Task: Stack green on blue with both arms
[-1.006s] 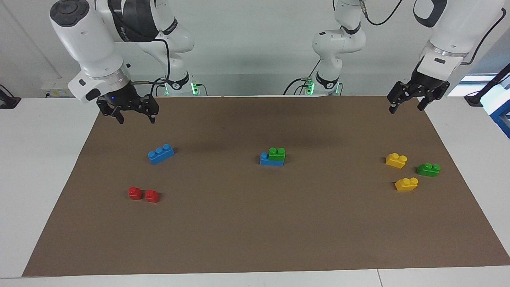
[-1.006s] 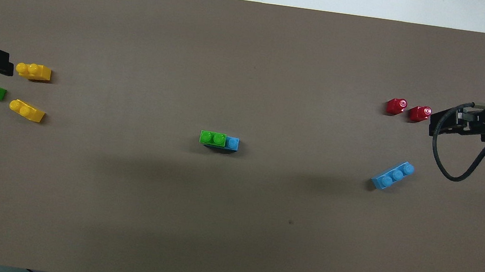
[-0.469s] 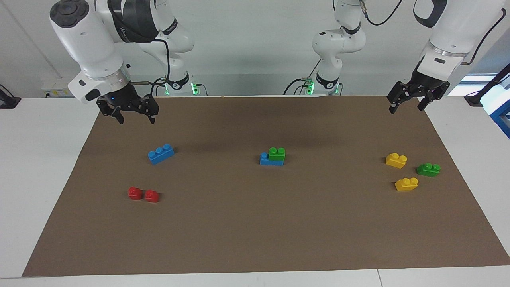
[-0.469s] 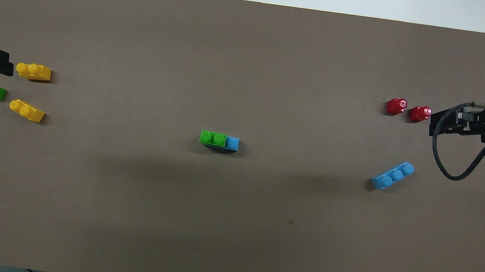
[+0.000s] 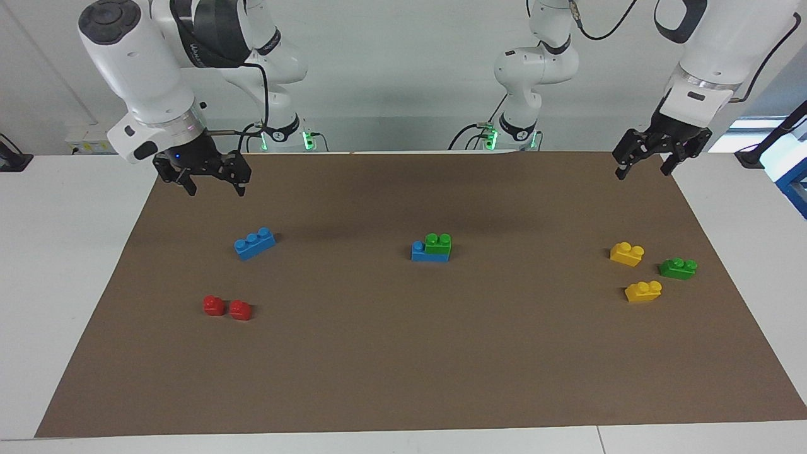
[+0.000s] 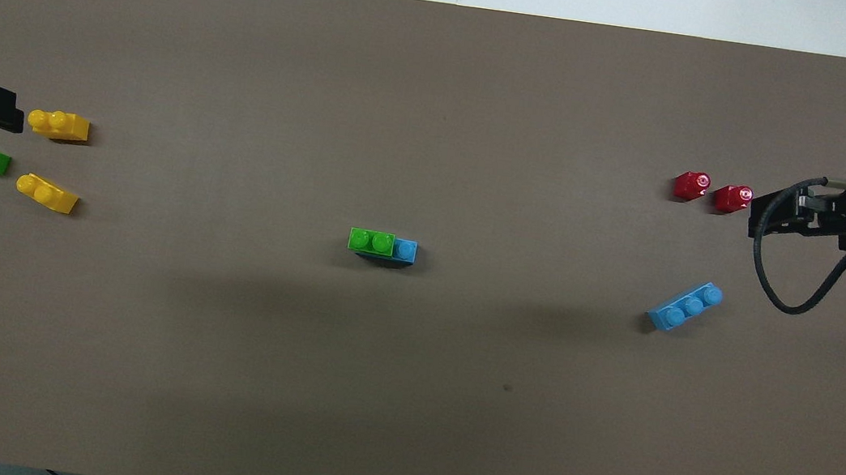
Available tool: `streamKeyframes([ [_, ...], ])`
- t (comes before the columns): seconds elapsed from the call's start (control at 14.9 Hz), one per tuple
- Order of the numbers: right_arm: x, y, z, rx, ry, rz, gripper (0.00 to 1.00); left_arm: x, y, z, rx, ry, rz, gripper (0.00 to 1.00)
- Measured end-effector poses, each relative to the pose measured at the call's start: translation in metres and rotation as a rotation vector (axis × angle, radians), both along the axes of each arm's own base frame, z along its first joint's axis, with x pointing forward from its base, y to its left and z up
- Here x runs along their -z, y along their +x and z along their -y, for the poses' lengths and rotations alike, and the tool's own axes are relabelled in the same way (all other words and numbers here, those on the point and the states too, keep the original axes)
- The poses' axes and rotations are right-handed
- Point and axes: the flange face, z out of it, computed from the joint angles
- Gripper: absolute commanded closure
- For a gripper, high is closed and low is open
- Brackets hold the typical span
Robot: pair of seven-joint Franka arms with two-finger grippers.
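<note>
Robotics lab: two white arms [image 5: 145, 75] mounted at white table [image 5: 63, 252] w/ brown mat [image 5: 403, 378], bare grey wall.

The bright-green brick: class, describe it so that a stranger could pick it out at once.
Find the middle of the brown mat. There, a light-blue brick carries the bright-green brick on top. The other green brick is darker and lies on the mat between two yellow bricks.

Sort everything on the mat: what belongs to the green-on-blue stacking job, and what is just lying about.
Job:
- bright green brick, seated on
- blue brick, mid-mat
- left pincer, right pincer, both open, raised

Lying about:
- second blue brick
- two red bricks
- two yellow bricks
- darker green brick
</note>
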Motion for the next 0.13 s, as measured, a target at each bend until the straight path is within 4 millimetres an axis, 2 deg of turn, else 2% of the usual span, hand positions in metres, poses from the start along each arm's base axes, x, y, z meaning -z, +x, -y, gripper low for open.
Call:
streamKeyframes([
  [0.13,0.0,0.0,0.0,0.0,0.0,0.0,0.0,0.0,0.0,0.0,0.0,0.0,0.0,0.0],
])
